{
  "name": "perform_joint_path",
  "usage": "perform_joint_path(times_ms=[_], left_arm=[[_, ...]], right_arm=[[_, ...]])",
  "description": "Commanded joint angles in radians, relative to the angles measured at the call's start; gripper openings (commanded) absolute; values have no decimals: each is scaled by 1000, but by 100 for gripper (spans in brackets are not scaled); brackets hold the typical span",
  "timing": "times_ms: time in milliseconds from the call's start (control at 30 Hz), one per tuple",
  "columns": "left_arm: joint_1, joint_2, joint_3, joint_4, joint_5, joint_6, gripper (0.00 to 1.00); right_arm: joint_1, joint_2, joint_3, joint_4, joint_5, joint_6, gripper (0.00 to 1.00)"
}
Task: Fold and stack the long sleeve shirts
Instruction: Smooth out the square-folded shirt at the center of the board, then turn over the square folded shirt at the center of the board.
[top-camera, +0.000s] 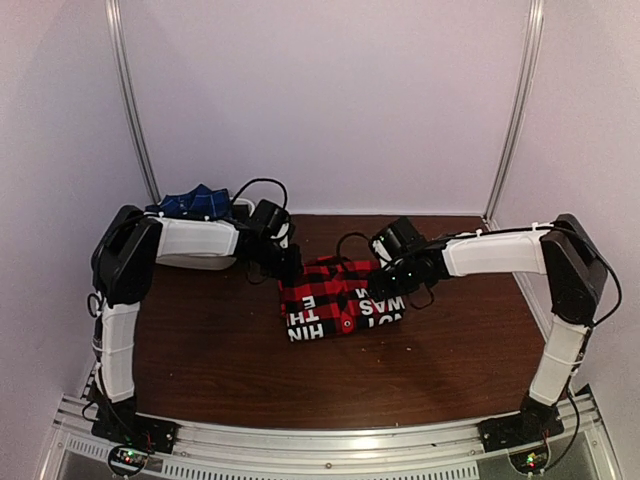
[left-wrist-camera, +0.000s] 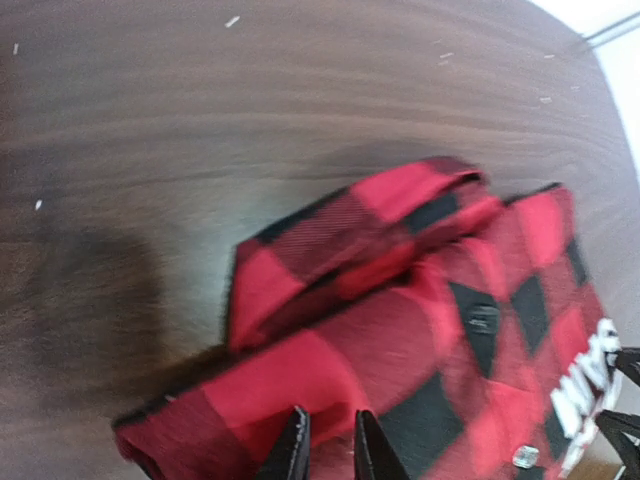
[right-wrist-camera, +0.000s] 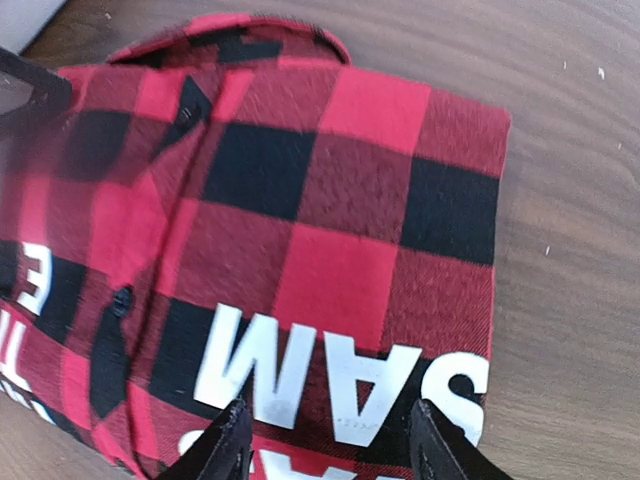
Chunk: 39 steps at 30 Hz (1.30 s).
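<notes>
Shirts are lying apart: red shirt in the middle of the surface, long side running left to right between both arms, blue shirt at the far left corner. Right hand is half open and closing, empty; left hand is looking nearly closed, and I cannot tell if it is pinching cloth

red shirt: woven cloth, matt, faintly fuzzy
blue shirt: matt cloth
counter: dark wood grain, smooth, slight sheen
</notes>
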Motion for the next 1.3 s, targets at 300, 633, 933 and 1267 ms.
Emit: perform_joint_path(times_ms=[300,633,933,1267], left_arm=[[83,108,44,-4,48,51,16],[84,-47,15,-47,58,67,24],[84,-278,-300,48,193,-7,46],[80,-259,-418,128,267,-39,61]], right_arm=[[41,10,-165,66,-6,84,53],[97,-74,-266,73,-70,172,53],[96,-209,-317,84,-64,229,55],[32,-250,-291,92,-29,207,59]])
